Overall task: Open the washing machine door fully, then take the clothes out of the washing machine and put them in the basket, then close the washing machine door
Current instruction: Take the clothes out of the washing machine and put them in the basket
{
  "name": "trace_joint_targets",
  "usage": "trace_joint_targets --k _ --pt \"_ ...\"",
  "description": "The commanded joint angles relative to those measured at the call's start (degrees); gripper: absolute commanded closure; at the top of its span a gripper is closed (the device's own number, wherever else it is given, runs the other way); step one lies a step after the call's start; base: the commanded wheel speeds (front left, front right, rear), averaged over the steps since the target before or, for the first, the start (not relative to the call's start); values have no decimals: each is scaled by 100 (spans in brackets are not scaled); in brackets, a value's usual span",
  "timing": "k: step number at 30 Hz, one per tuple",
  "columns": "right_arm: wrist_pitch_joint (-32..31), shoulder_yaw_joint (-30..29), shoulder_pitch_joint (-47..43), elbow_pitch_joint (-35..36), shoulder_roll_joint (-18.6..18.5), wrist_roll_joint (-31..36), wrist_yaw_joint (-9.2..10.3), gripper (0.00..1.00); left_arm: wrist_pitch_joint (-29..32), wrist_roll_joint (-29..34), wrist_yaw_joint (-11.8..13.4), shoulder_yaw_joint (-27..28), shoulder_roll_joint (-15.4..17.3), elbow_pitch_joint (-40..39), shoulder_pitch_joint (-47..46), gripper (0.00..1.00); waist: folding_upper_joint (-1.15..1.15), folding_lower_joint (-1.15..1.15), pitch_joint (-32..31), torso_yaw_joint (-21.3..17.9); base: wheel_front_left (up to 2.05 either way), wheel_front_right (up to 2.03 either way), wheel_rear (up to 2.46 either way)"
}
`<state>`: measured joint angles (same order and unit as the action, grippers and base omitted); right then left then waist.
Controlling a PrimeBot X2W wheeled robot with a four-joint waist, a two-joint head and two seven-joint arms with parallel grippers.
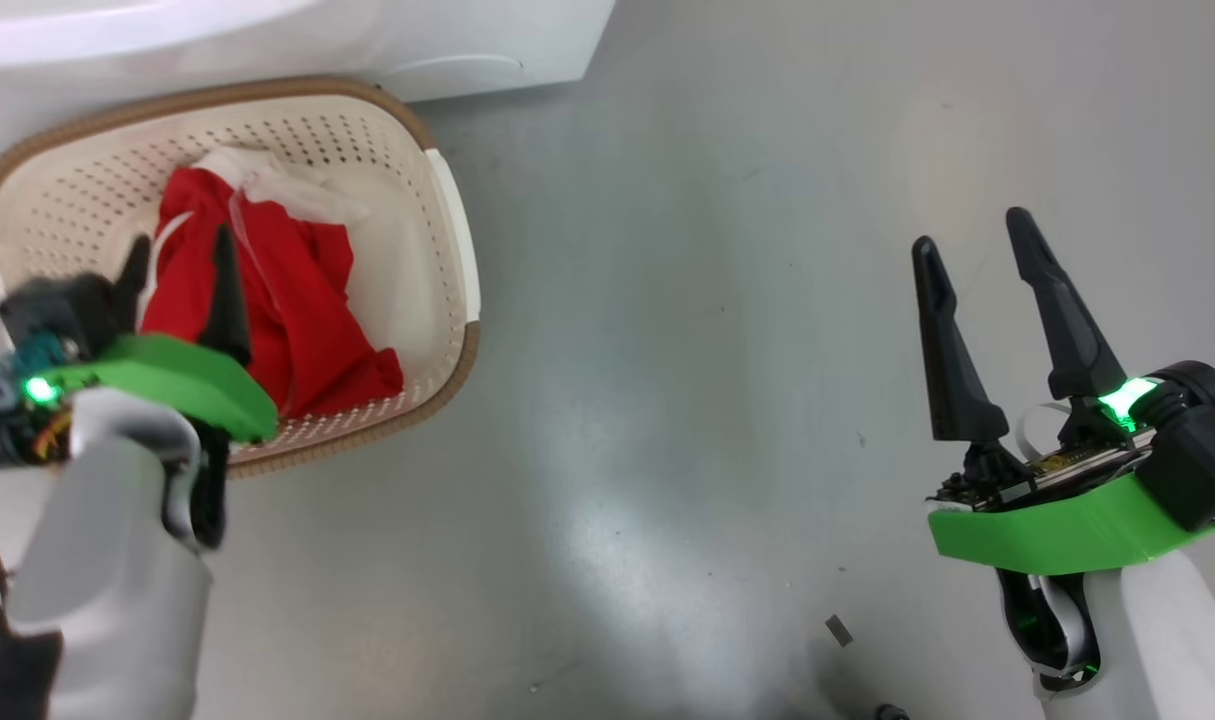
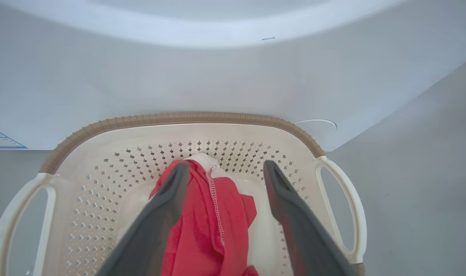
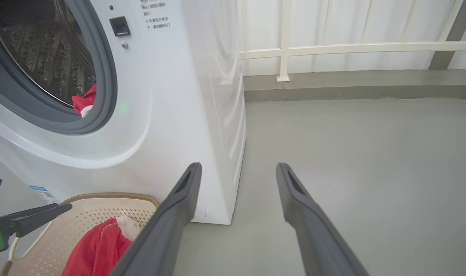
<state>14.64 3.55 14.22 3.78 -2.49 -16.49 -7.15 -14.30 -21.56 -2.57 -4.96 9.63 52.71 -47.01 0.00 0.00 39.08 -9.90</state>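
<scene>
Left gripper [image 1: 180,255]: jaws wide apart, holding nothing, hanging just above the basket [image 1: 267,88] with fingers pointing at the machine
Right gripper [image 1: 972,232]: also wide open and empty, over bare floor [image 1: 717,350], well apart from the basket and off to the right
Red clothes [image 1: 297,300]: heaped inside the basket, directly under the left gripper and between its fingers in the left wrist view
Heap's long axis: runs from the basket's far wall towards its near rim, roughly in line with the left fingers; the white part lies at the far end, towards the machine
Basket: on the floor, just beside the front of the washing machine [image 3: 171,115]
Red garment [image 3: 85,103]: a small bunch with white trim, lying at the lower edge of the drum [image 3: 45,57], behind the grey rubber ring [image 3: 106,88]
Its axis: too hidden by the ring to tell
Direction of next reach: judged up and forward from the left gripper; up and far to the left from the right one
Nearer arm: probably the left, since the basket sits below the drum mouth
</scene>
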Motion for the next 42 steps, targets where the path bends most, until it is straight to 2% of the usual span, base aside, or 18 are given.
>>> trace_joint_targets --k 1,14,23,30,42 --pt "36 65 -171 137 -39 54 -34 0 -68 -11 -19 168 126 -367 390 0 0 0 -89 58 0 0 0" --pt "36 -48 -297 134 -39 271 -34 0 -69 94 272 414 -139 -3017 1754 0 0 0 -578 225 0 0 0" --pt "36 -172 -390 92 -39 410 -34 0 -70 385 447 518 -292 -4099 2513 0 0 0 -1029 297 0 0 0" --pt "36 -301 -602 69 -39 487 -34 0 -70 732 624 539 -368 -4640 3080 0 0 0 -1435 409 0 0 0" --pt "36 -439 -937 142 -39 588 -34 0 -70 832 666 501 -407 -4909 3614 0 0 0 -1915 511 0 0 0"
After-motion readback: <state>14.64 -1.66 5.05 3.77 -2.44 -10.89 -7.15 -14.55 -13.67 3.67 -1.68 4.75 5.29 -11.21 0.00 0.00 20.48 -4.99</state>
